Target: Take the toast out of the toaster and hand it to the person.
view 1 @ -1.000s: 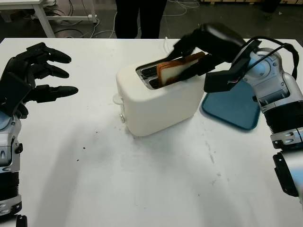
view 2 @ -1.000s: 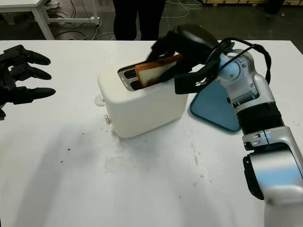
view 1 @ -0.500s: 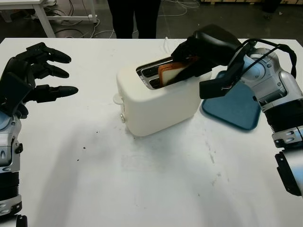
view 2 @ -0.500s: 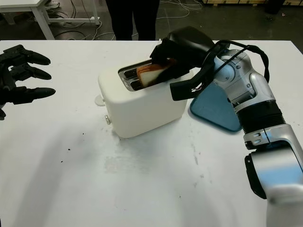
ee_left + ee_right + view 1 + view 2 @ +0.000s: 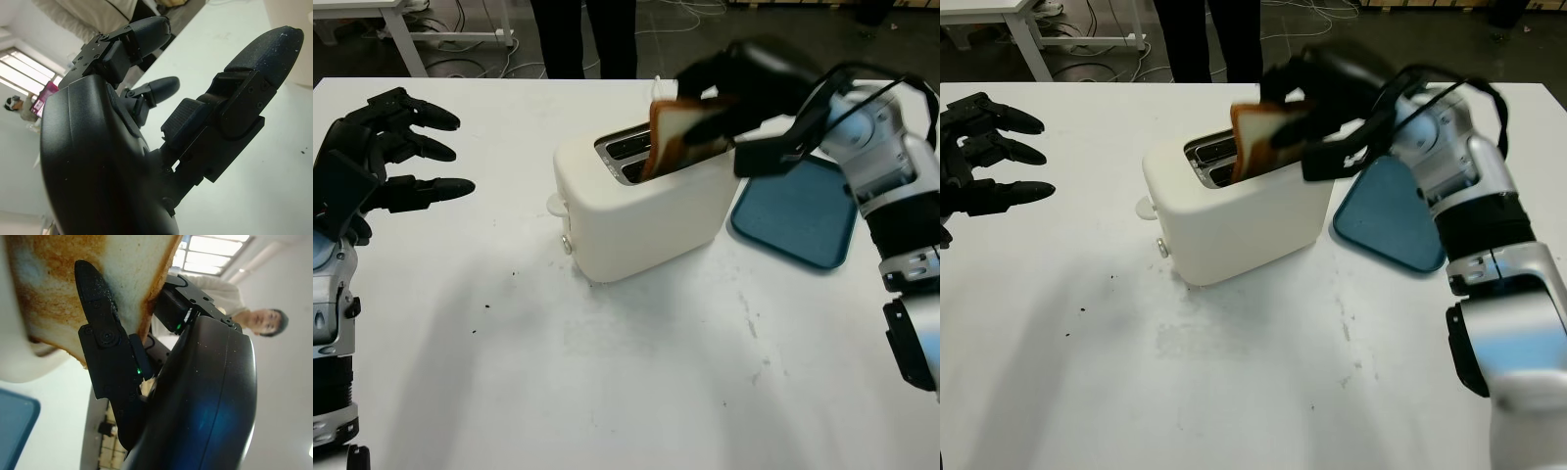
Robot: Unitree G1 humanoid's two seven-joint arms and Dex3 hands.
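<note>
Step in hand: pulling the toast (image 5: 680,137) out of the toaster (image 5: 641,211). Right hand (image 5: 729,83) is over the toaster's far right end, fingers (image 5: 105,340) clamped on the slice from both faces. Toast is tilted and mostly above the near slot; its lower corner looks to be just at or inside the slot mouth, hard to be sure with the motion blur. Left hand (image 5: 372,162) is open, holding nothing, well to the left of the toaster above the table (image 5: 607,372). Blue tray (image 5: 798,211) lies just right of the toaster, under the right forearm. Person (image 5: 582,34) stands beyond the table's far edge, behind the toaster.

Next move, as I judge it: lift until the slice fully clears the slot, keep the pinch firm, then hand it to the person.
</note>
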